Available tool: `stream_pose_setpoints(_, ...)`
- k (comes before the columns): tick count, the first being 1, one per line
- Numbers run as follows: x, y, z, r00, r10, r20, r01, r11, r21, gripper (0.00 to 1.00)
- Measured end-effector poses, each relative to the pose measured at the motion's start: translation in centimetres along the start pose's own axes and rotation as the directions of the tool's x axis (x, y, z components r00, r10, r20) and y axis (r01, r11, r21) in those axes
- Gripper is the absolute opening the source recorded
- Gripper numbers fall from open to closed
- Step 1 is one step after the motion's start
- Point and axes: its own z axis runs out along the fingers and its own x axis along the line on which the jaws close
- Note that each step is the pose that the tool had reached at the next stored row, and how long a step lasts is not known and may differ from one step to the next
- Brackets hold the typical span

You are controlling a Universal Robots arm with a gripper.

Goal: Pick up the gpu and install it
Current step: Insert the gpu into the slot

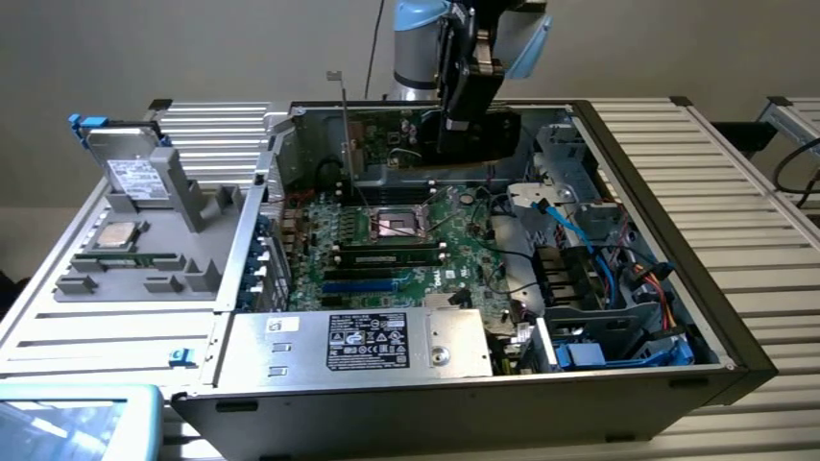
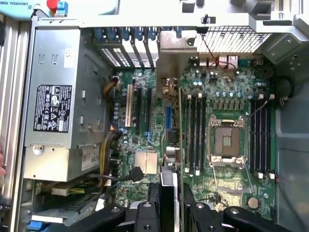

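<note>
One card, the gpu [image 1: 384, 127], stands on edge in my gripper [image 1: 462, 133], which is clamped on the end away from its silver bracket [image 1: 345, 125]. In the exterior view I hold it at twelve o'clock of the open case [image 1: 686, 245], over the motherboard [image 1: 448, 279]. The bracket is at nine o'clock from my gripper, its top rising above the case's rim. The CPU socket [image 1: 399, 228] lies toward six o'clock, the power supply [image 1: 372, 341] farther that way. That view gives the card's green face. The wrist view gives its thin edge [image 2: 170, 186], pinched between my fingers [image 2: 145, 215] and running just beside the memory sticks [image 2: 195, 130], with the socket [image 2: 226, 140] beyond them.
</note>
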Motion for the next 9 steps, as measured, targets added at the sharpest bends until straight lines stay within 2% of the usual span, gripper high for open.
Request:
stream_pose_setpoints(2, -0.1, 0.39, 0.10, 1.0000, -0.001, 0.0002, 0.001, 0.9999, -0.0132, 0.29)
stream_pose_setpoints(6, -0.3, 0.87, 0.44, 1.0000, -0.002, 0.0010, 0.002, 0.9995, -0.0313, 0.29)
stream_pose_setpoints(9, -0.6, 1.23, 0.87, 1.0000, 0.000, 0.0011, 0.000, 0.9995, -0.0326, 0.29)
